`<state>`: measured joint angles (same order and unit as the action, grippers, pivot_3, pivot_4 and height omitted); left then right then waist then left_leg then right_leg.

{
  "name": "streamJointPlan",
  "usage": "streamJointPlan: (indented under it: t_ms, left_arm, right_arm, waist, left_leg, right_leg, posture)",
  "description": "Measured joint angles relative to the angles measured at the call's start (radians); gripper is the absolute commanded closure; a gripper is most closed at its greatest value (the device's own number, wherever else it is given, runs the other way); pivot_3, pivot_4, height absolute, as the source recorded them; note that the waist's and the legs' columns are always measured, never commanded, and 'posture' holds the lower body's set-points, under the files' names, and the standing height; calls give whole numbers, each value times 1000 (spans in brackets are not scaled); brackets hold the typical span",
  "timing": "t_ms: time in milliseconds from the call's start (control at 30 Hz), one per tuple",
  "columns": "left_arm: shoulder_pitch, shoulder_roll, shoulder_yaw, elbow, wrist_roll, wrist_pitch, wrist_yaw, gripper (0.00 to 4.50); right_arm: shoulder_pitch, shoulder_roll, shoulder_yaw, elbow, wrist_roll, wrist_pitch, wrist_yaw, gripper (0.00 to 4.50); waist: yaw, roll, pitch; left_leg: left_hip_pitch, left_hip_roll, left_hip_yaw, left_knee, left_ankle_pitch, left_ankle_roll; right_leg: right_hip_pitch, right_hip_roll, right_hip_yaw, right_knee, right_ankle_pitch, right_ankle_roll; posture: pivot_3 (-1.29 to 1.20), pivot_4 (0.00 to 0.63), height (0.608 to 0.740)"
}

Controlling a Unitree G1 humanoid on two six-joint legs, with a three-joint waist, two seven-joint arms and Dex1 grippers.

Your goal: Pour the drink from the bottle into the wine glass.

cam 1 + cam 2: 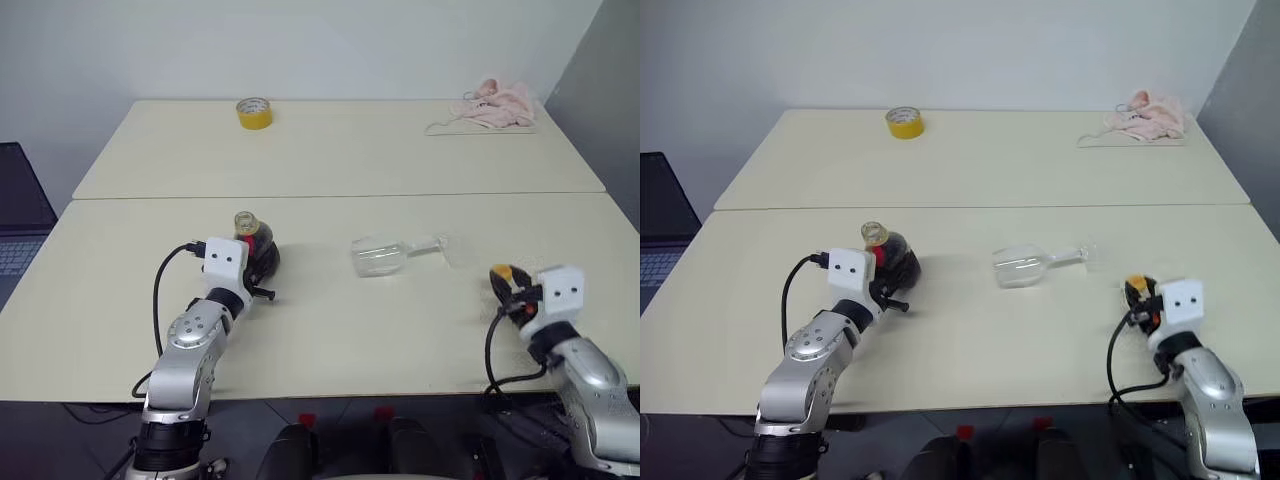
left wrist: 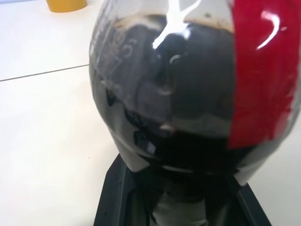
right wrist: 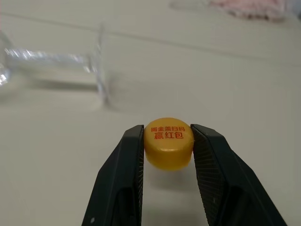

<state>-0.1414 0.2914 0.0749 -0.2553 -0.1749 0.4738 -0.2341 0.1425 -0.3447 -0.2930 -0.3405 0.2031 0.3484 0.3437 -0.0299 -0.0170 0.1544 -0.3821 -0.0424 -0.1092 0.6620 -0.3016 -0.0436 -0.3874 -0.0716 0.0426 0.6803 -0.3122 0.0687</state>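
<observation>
My left gripper (image 1: 263,266) is shut on the bulbous body of the bottle (image 1: 256,243), which stands roughly upright near the table's middle left with its mouth uncovered. The dark drink (image 2: 188,108) fills most of the body beside the red label (image 2: 263,75). The wine glass (image 1: 381,255) lies on its side on the table to the right of the bottle, its foot (image 3: 100,70) towards my right arm. Low over the table's front right, my right gripper (image 3: 169,141) is shut on the yellow cap (image 3: 169,149), also seen in the head view (image 1: 503,272).
A yellow tape roll (image 1: 254,113) sits at the back of the far table, and a pink cloth (image 1: 495,103) lies at the back right. A laptop (image 1: 20,215) stands off the left edge. A seam (image 1: 340,196) runs between the two tables.
</observation>
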Motion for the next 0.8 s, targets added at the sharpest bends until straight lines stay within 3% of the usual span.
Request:
streamJointPlan:
  t_ms: [133, 467, 667, 800]
  left_arm:
    - [-7, -2, 0, 7, -1, 0, 0, 3780]
    - [-9, -2, 0, 11, -1, -1, 2, 3780]
    - [-9, -2, 6, 12, -3, -2, 3, 3780]
    - [-22, -2, 18, 30, -7, -2, 5, 3780]
  right_arm:
    - [0, 5, 3, 10, 8, 29, -19, 3287]
    - [-13, -7, -2, 34, 17, 101, -44, 31]
    - [-21, -37, 30, 6, 17, -30, 29, 0]
    - [-84, -55, 164, -103, 55, -45, 131, 0]
  waist:
    - [1, 0, 0]
    - [1, 0, 0]
    - [0, 0, 0]
    - [-2, 0, 0]
  left_leg:
    - [0, 0, 0, 0, 0, 0]
    - [0, 0, 0, 0, 0, 0]
    - [0, 0, 0, 0, 0, 0]
    - [0, 1, -1, 0, 0, 0]
  right_leg:
    - [0, 0, 0, 0, 0, 0]
    - [0, 0, 0, 0, 0, 0]
    - [0, 0, 0, 0, 0, 0]
    - [0, 1, -1, 0, 0, 0]
  posture:
    - [0, 150, 740]
    - [0, 150, 740]
    - [0, 150, 740]
    - [0, 150, 740]
